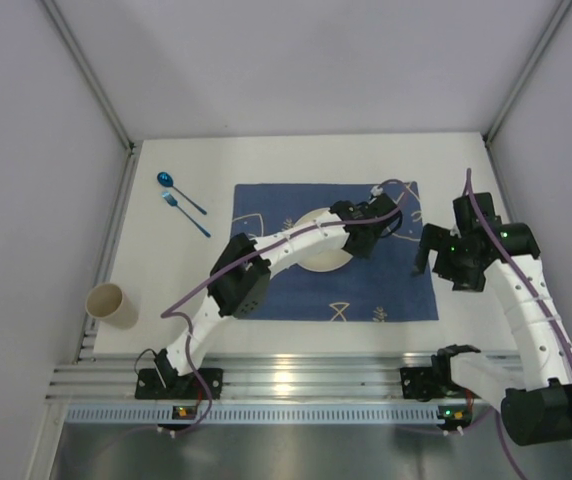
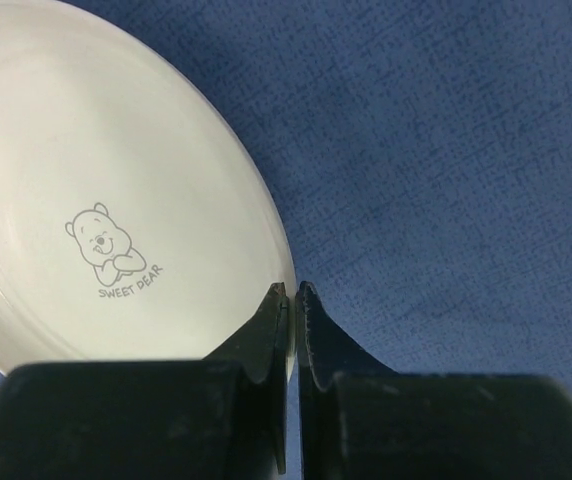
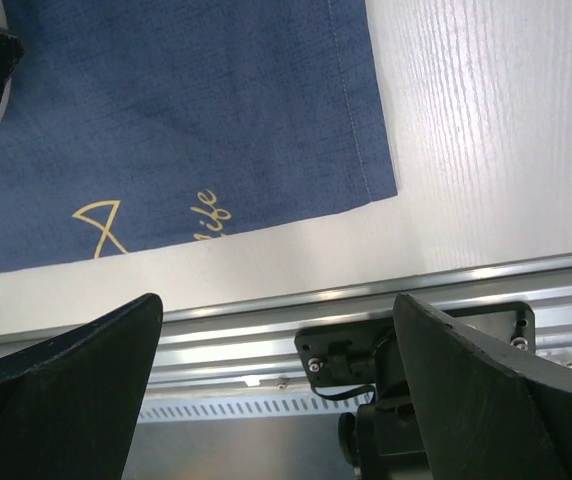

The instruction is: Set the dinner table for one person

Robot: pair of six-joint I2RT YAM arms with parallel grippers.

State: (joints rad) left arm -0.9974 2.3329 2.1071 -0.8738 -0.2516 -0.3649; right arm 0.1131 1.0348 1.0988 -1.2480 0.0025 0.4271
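Note:
A white plate [image 1: 313, 250] with a small bear drawing [image 2: 106, 245] is over the middle of the dark blue mat [image 1: 366, 292] on the white dinner table [image 1: 196, 290]. My left gripper [image 1: 354, 238] is at the plate's right edge. In the left wrist view it [image 2: 293, 296] is shut on the plate's rim [image 2: 288, 262], one finger over the plate and one outside it. My right gripper [image 1: 428, 256] hangs open and empty over the mat's right edge. In the right wrist view it [image 3: 278, 305] is above the table's near edge.
A blue spoon [image 1: 166, 180] and a blue fork [image 1: 184, 213] lie at the far left of the table. A beige cup [image 1: 111, 305] stands at the near left. The metal rail [image 3: 266, 310] runs along the near edge. White walls enclose the sides and back.

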